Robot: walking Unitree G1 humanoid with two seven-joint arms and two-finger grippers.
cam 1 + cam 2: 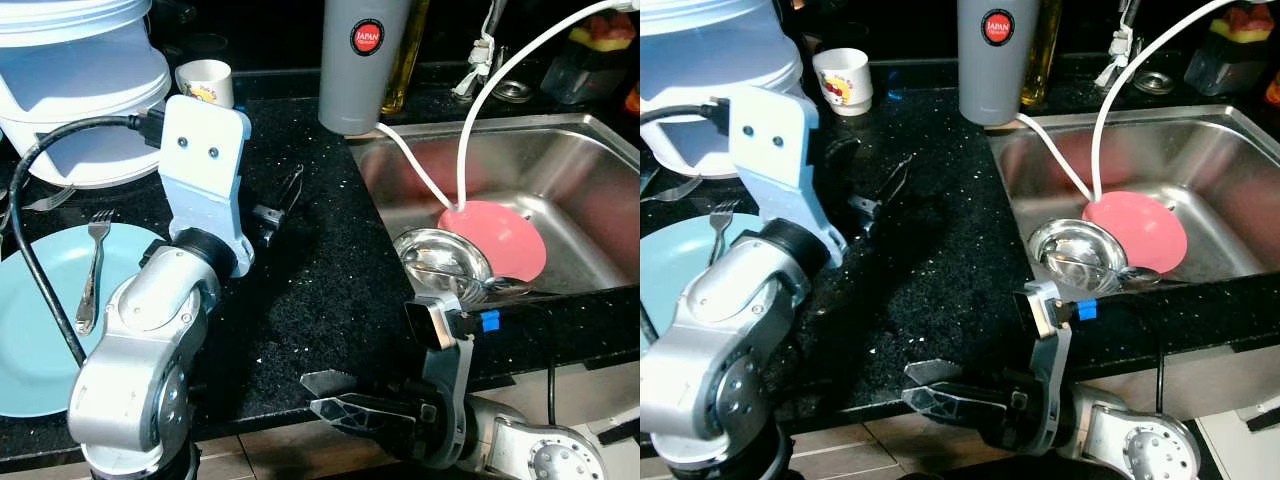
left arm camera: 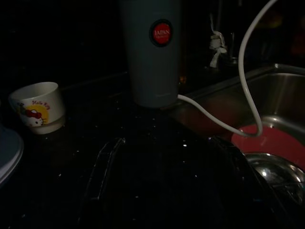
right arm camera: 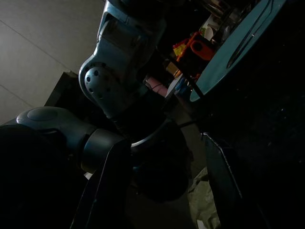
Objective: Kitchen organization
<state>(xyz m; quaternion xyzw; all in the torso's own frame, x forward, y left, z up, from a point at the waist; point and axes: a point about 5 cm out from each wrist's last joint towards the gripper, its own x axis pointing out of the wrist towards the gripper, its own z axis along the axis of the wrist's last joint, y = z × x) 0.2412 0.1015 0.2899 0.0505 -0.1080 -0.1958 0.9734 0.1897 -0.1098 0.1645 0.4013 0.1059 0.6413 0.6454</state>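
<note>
- Right gripper (image 1: 325, 393): nearest the camera, at the front edge of the black speckled stone counter (image 1: 330, 270), lying level and pointing toward the robot's left. Its two long black fingers stand a little apart with nothing between them; its placing above the edge suggests an arm held clear, not at work.
- Left gripper (image 1: 283, 200): out over the middle of the counter on the silver left arm (image 1: 150, 350), fingers aimed toward the back edge. They look parted and empty in the left wrist view; the pose reads as a reach not yet committed to any one thing.
- Pale blue round plate (image 1: 40, 320): at the front left corner of the counter, with a steel fork (image 1: 92, 275) lying across it, tines toward the back. Probably set aside for sorting.
- White cartoon-printed cup (image 1: 205, 82): upright near the back edge, just beside a stack of white plastic tubs (image 1: 80, 90).
- Tall grey cylindrical flask with a red round label (image 1: 362, 62): upright at the back edge, by the sink's corner.
- Stainless steel sink (image 1: 590, 190): it holds a pink round plate (image 1: 500, 240) and a shiny steel bowl (image 1: 440, 258) at its near wall; a white hose (image 1: 480, 110) drops onto the pink plate.
- Judgement: organising has scarcely begun; the cup and the flask lie nearest the left gripper's line.
</note>
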